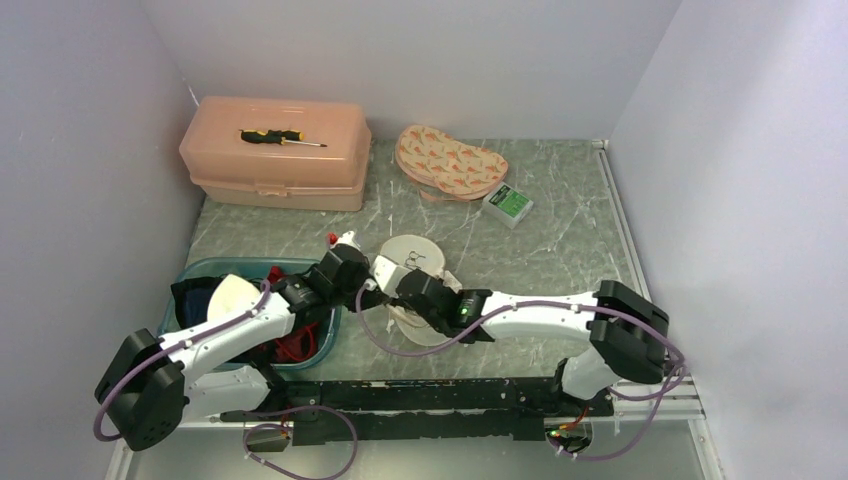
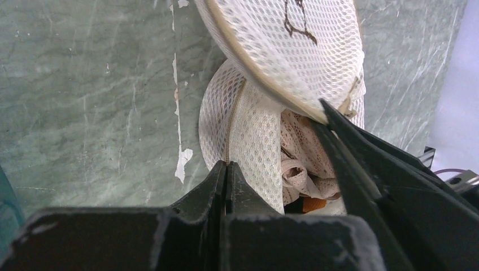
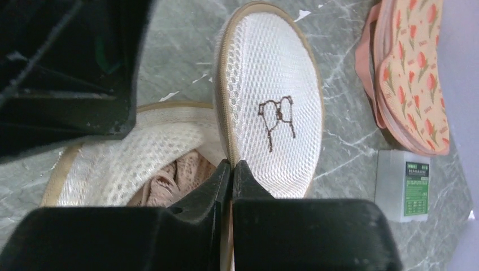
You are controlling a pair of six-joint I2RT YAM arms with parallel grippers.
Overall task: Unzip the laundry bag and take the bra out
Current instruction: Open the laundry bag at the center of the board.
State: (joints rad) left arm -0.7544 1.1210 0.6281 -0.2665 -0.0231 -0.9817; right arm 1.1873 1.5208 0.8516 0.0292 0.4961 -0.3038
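Note:
The laundry bag (image 1: 412, 252) is a round white mesh clamshell, and it gapes open. Its lid (image 3: 277, 84), with a small brown drawing on it, stands up from the lower half (image 2: 248, 130). My left gripper (image 2: 227, 165) is shut on the tan zipper rim of the lower half. My right gripper (image 3: 232, 164) is shut on the lid's rim. In the top view both grippers, left (image 1: 372, 292) and right (image 1: 398, 288), meet at the bag's left side. Crumpled pale pink lace fabric (image 2: 302, 164) lies inside; I cannot tell whether it is the bra.
A teal bin (image 1: 200, 268) with dark, white and bright red fabric (image 1: 295, 345) sits under my left arm. At the back are a peach box (image 1: 275, 155) with a screwdriver (image 1: 280, 137) on it, a flowered pouch (image 1: 450, 165) and a small green-labelled box (image 1: 508, 203).

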